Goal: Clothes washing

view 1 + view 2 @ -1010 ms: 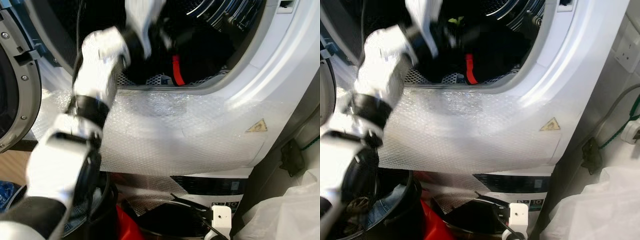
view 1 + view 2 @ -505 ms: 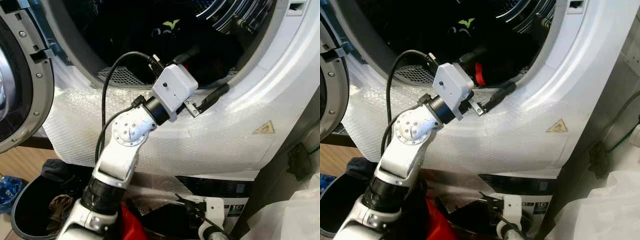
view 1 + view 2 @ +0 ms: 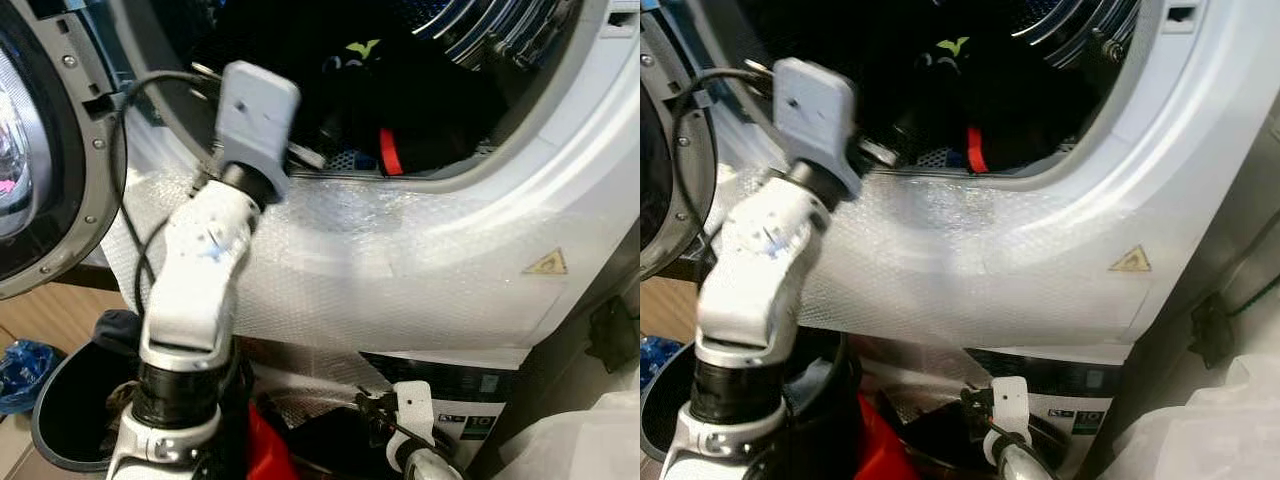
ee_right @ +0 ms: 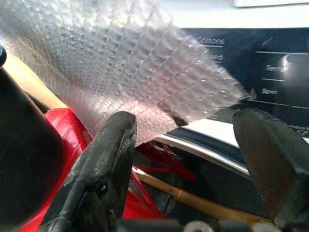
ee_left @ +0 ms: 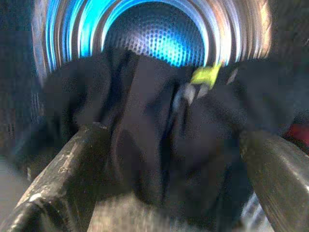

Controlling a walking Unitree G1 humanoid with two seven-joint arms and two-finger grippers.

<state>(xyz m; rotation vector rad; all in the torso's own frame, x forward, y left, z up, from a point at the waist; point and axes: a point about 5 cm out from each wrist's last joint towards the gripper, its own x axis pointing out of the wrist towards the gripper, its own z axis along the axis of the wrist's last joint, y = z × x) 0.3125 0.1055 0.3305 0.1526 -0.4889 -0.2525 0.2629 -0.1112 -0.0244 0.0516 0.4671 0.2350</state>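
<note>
Left wrist view showed left tool (image 5: 169, 159) spread wide, empty, at drum mouth facing heap of dark soft clothes (image 5: 159, 140) inside steel washer drum (image 5: 159, 34). Fabric judged light, limp, snag-prone; best pinched at raised fold. Right tool (image 4: 193, 145) hung low, spread, empty.

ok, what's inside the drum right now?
Dark clothes are heaped at the mouth of the drum, with a red strip and a yellow-green tag showing. The left gripper, fingers open, points at the heap. Anything beneath or behind it is covered.
</note>
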